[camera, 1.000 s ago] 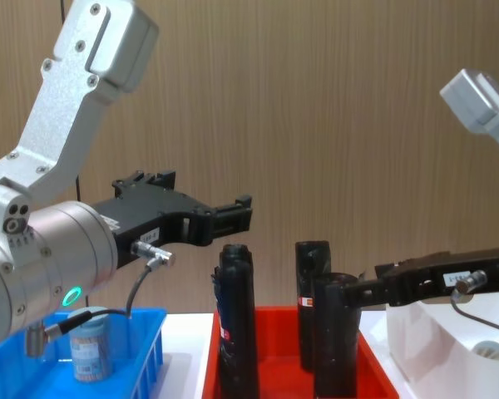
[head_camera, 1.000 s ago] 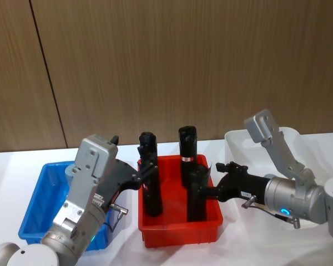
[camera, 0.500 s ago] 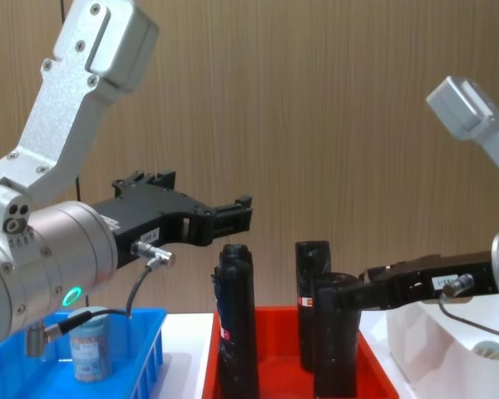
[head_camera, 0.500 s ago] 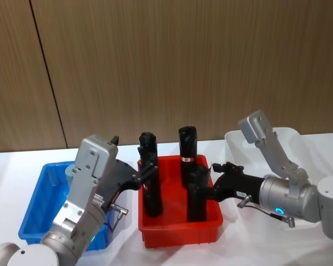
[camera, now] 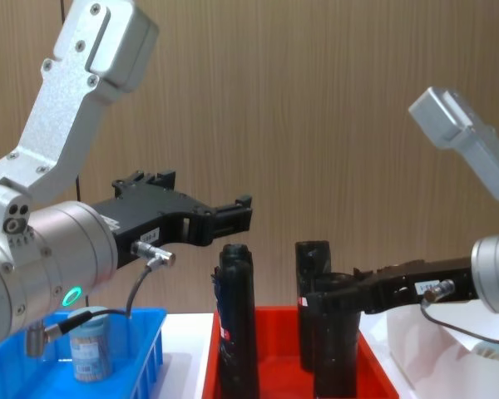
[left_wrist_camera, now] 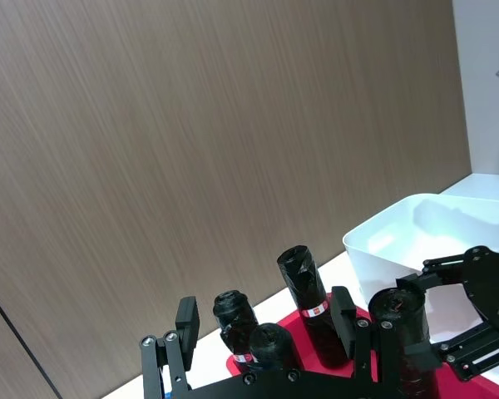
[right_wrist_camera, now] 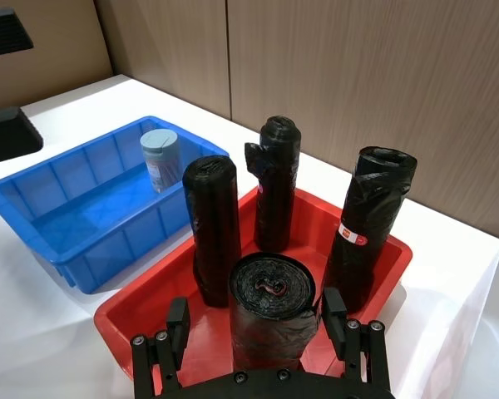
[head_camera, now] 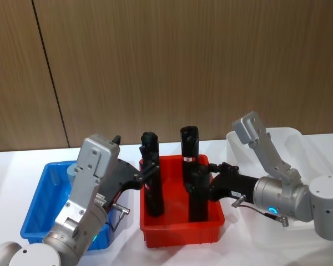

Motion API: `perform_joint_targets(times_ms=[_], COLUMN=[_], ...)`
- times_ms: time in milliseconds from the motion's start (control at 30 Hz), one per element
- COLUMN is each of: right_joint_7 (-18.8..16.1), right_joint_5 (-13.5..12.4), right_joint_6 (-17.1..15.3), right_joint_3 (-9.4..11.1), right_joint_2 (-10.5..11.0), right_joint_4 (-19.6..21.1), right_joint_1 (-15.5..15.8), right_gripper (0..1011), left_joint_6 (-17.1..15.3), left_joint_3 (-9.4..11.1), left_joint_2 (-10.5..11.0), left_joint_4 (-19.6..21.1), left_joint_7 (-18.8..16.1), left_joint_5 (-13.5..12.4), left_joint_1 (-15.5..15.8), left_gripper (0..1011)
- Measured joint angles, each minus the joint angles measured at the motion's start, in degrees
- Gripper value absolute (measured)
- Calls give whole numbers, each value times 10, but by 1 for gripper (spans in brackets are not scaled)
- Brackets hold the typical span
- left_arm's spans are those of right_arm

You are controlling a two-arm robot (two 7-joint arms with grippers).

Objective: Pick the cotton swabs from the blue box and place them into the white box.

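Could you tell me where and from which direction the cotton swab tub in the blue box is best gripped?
Grip the cotton swabs across the round wall just under the lid, coming from above: the tub stands upright inside the blue box, whose walls block a side approach.

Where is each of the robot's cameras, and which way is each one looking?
Head view: high, looking down at the bright blue plastic bin, red plastic bin and both arms.
Chest view: low, looking across; left gripper above the black rolls.
Left wrist view: looks past its fingers toward the white plastic bin.
Right wrist view: right gripper around a roll, cotton swab tub beyond.
All share the rolls.
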State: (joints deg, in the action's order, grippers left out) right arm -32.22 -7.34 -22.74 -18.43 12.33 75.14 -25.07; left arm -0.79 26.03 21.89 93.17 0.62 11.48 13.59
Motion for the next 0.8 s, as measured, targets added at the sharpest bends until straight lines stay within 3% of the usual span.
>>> perform_joint_targets(times_ms=[567, 800], right_joint_7=[12, 18], right_joint_5=[6, 8], right_joint_6=[19, 26], right_joint_3=[-10, -12], right_joint_2=[-18, -24], right_joint_4=[-55, -73], right_joint_1=[-27, -37], right_gripper=[998, 836], left_joint_6=[0, 0], left_joint_3=[0, 0], left_joint_2=[0, 0], left_joint_4=[0, 0], left_joint_7=[0, 0], left_joint_5=[0, 0], left_joint_1=[0, 0], left_gripper=[1004, 1004])
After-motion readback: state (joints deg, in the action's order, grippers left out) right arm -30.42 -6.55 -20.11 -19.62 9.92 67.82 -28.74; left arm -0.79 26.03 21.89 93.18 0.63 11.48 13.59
